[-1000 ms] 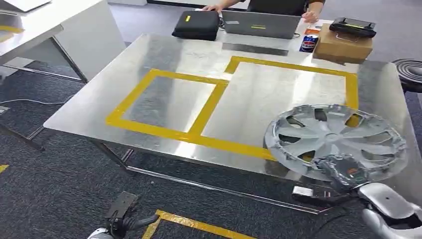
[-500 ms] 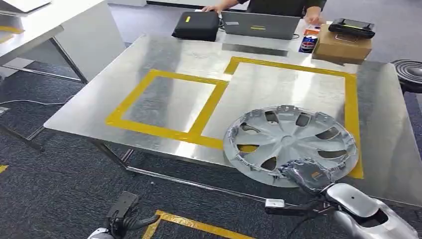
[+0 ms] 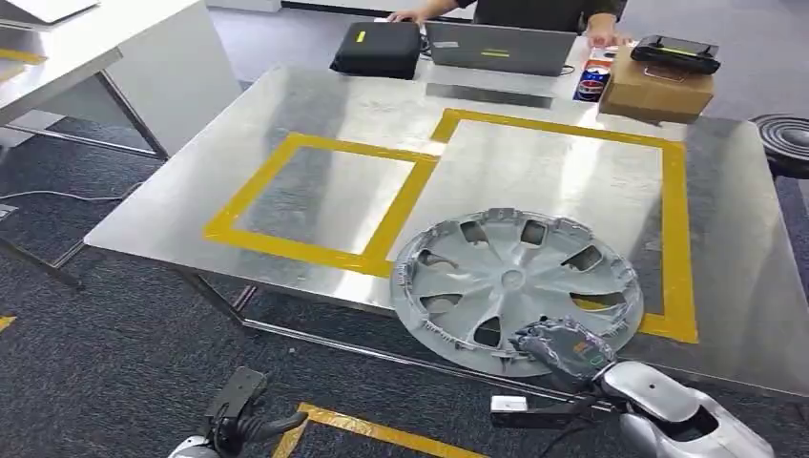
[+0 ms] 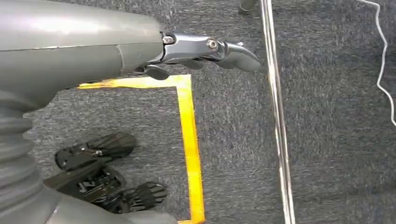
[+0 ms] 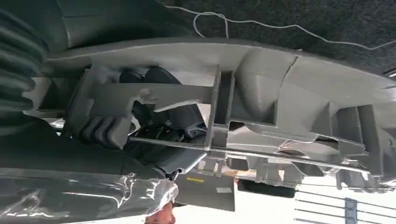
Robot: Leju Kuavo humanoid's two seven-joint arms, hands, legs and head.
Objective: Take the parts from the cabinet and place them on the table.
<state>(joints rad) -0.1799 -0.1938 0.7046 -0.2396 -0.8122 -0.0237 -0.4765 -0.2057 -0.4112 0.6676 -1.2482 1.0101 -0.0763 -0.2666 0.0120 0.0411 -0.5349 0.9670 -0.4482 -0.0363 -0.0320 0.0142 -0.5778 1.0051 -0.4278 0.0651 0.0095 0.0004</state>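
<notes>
right hand gripping hubcap, apparently over table

I see the metal table marked with two yellow tape rectangles. A grey wheel cover lies at its near edge, overhanging. At the far edge sit a black case, a laptop, a can and a cardboard box.

We see the wheel cover shifted leftward across the table, now overlapping its near edge. The right hand gripping its rim moves left with it.
</notes>
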